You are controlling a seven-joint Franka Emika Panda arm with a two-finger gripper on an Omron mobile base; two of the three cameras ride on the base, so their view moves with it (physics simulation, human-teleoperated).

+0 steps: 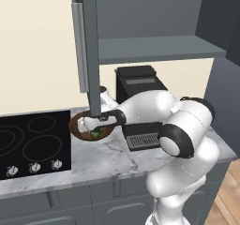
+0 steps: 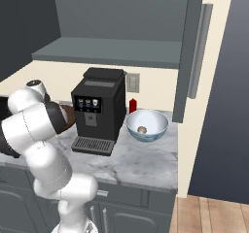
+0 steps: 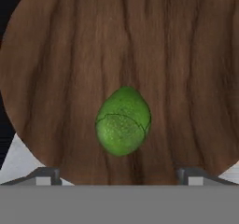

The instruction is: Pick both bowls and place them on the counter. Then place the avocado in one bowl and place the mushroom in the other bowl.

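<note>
Hand view looks straight down into the wide, shallow, dark brown wooden bowl [image 3: 121, 55], whose grain runs up and down the picture. A small bright green avocado [image 3: 123, 121] lies loose on the bowl's floor, near its middle. The two dark fingertips [image 3: 44, 175] of the tool [image 3: 119, 176] stand far apart at the bottom edge, one on each side of the avocado and clear of it; the tool is spread wide and pinches nothing.

Seen from the left base camera, the wooden bowl [image 1: 79, 130] rests on the white marble table [image 1: 103, 161] with grey veins, just beside the black glass cooktop [image 1: 33, 142] and on the other side from a black coffee machine [image 1: 138, 86]. The white arm reaches over the bowl, and a spot of green shows inside it.

From the right base camera, the deep white ceramic bowl [image 2: 147, 125] with a blue pattern sits on the same table [image 2: 141, 164], on the far side of the coffee machine [image 2: 97, 108] from the wooden bowl [image 2: 68, 116]. A tiny beige mushroom [image 2: 142, 129] lies in the white bowl. A small red bottle [image 2: 132, 105] stands between the machine and that bowl, against the wall.
</note>
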